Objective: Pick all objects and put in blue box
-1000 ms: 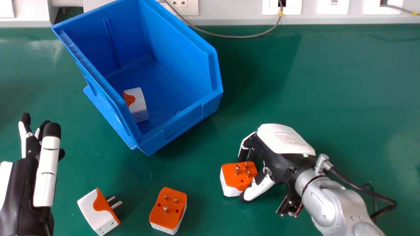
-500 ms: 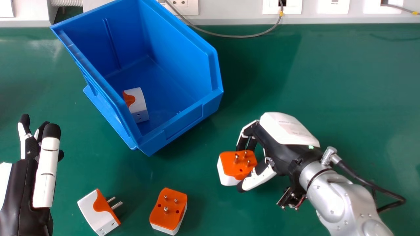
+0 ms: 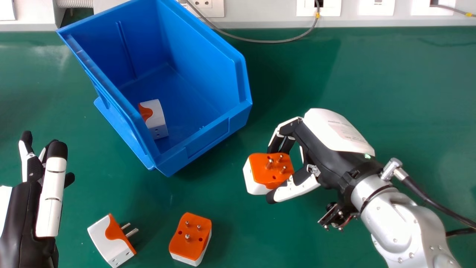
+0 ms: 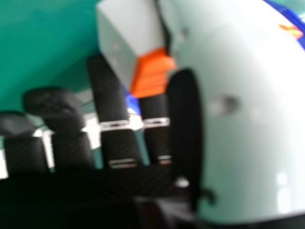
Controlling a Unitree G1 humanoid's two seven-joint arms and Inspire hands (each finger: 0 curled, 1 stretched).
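Right hand (image 3: 323, 158) pinching plug (image 3: 270, 175) over table (image 3: 372, 82), fingers curled. Left hand (image 3: 26, 216) pointing fingers straight. Two other plugs (image 3: 192, 243) lying on table, fourth plug (image 3: 158, 117) sitting in box (image 3: 208, 139).

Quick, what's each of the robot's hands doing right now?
Left hand: open, fingers straight, holding nothing.
Right hand: closed on an orange and white plug adapter, gripped between thumb and fingers.

Smooth plastic box (image 3: 208, 74); metal prongs (image 3: 269, 163); glossy tabletop (image 3: 372, 85).
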